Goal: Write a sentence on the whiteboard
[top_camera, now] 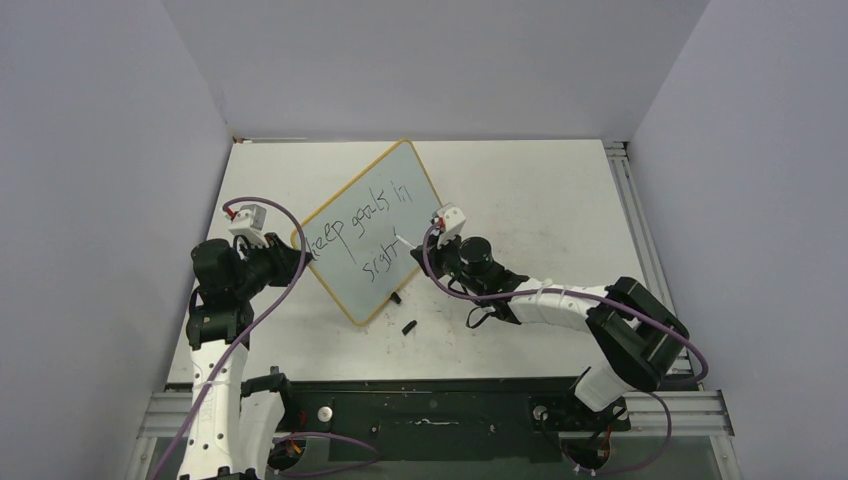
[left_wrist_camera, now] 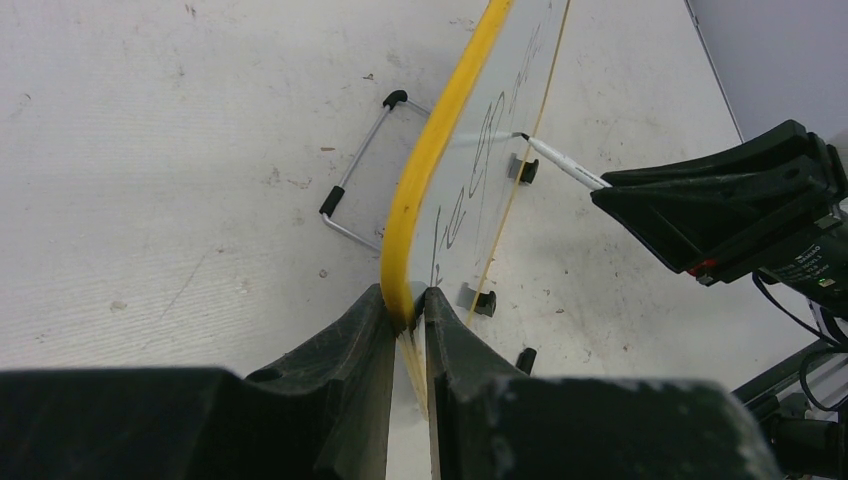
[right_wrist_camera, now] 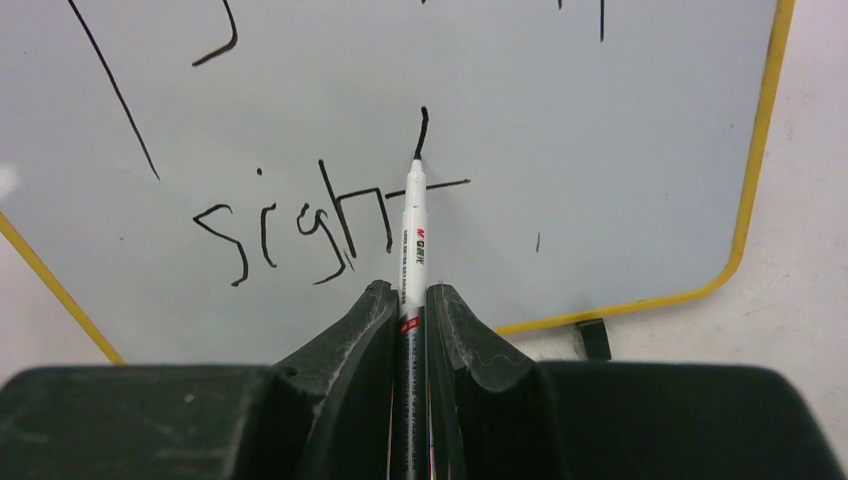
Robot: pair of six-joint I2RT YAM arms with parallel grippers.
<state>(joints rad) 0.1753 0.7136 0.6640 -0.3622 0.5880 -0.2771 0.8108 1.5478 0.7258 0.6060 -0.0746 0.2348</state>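
Note:
The whiteboard (top_camera: 385, 195) lies tilted on the table, with the sentence (top_camera: 358, 228) "keep goals in sight" in two black lines. My left gripper (top_camera: 296, 254) is shut on the board's yellow rim (left_wrist_camera: 440, 130) at its left corner; the fingers (left_wrist_camera: 365, 340) pinch the edge. My right gripper (top_camera: 432, 243) is shut on a white marker (right_wrist_camera: 412, 230). The marker's tip touches the board at the upright stroke of the "t" in "sight" (right_wrist_camera: 290, 225). The marker (left_wrist_camera: 562, 165) and the right gripper (left_wrist_camera: 720, 205) also show in the left wrist view.
A small black marker cap (top_camera: 408, 326) lies on the tabletop just below the board. The board's wire stand (left_wrist_camera: 355, 180) and black feet (right_wrist_camera: 592, 338) show beneath it. Metal rails (top_camera: 640, 230) run along the table's right edge, and grey walls enclose the table.

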